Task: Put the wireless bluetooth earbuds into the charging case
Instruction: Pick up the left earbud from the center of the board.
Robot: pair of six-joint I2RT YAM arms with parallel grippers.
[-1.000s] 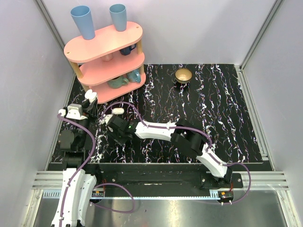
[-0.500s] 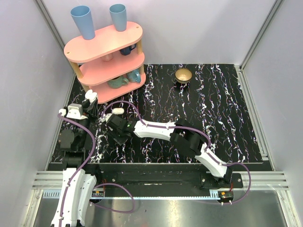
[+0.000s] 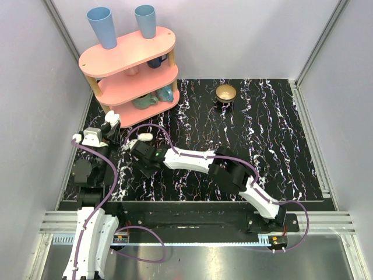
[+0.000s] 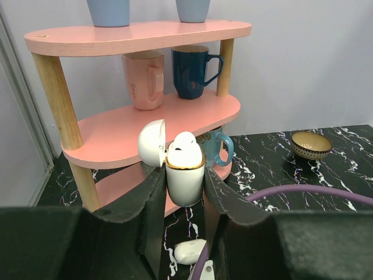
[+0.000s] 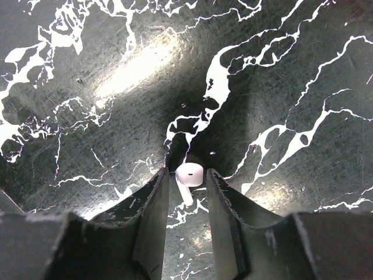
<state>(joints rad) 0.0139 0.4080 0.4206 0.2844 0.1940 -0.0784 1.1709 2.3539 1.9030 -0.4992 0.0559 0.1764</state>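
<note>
My left gripper (image 4: 183, 182) is shut on the charging case (image 4: 185, 179), a small white case with a gold rim, and holds it upright above the table. Its lid (image 4: 151, 143) is hinged open to the left and one earbud (image 4: 185, 149) sits in it. From above, the case (image 3: 112, 121) shows at the far left in the left gripper (image 3: 109, 127). A second white earbud (image 5: 190, 174) lies on the black marbled surface, stem toward the camera. My right gripper (image 5: 188, 178) is open, its fingers close on either side of this earbud with narrow gaps. The right gripper (image 3: 144, 163) points down left of centre.
A pink three-tier shelf (image 3: 131, 55) with mugs and blue cups stands at the back left, right behind the held case. A gold bowl (image 3: 226, 92) sits at the back centre. A small white rounded object (image 3: 144, 137) lies by the purple cable (image 3: 169, 140).
The right arm has shifted a little to the left over the table. The left arm and the case have not moved.
</note>
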